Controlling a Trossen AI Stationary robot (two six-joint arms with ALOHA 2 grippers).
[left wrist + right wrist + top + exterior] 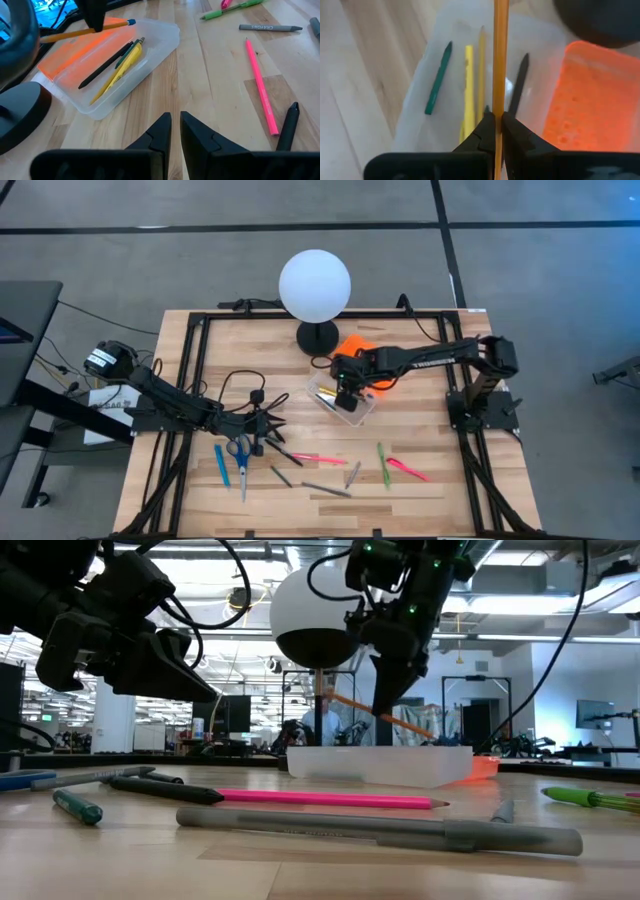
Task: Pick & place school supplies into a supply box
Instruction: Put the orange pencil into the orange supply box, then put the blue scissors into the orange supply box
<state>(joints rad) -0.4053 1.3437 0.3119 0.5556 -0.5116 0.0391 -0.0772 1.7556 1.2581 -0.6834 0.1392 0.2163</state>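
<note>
The supply box (pixel 352 408) is a clear tray on the table's middle, its orange lid (pixel 372 370) open on the far side. A green crayon (pixel 439 77), yellow pencils (pixel 469 85) and a black pen (pixel 520 82) lie inside it. My right gripper (pixel 347 392) hovers over the box, shut on an orange pencil (pixel 499 60). My left gripper (pixel 174 131) is low over the wood near the table's left, open by a narrow gap and holding nothing. Loose supplies lie near the front: the scissors (pixel 240 450), a pink pencil (pixel 318 458), a green marker (pixel 382 465) and a grey pen (pixel 380 830). My right gripper pinches the orange pencil's shaft (pixel 499 112) between its two fingers, coming from above and pointing down, with the fingers across it. The pencil is lifted clear above the box. It slants, blue-tipped end (pixel 131 22) out to one side, and runs roughly along the box's length.
A white globe lamp (pixel 315 283) on a black base stands just beyond the box. Cables (pixel 240 385) trail on the left of the table. More supplies lie along the near edge: a blue marker (pixel 221 465), a pink marker (pixel 408 470), a grey crayon (pixel 270 28).
</note>
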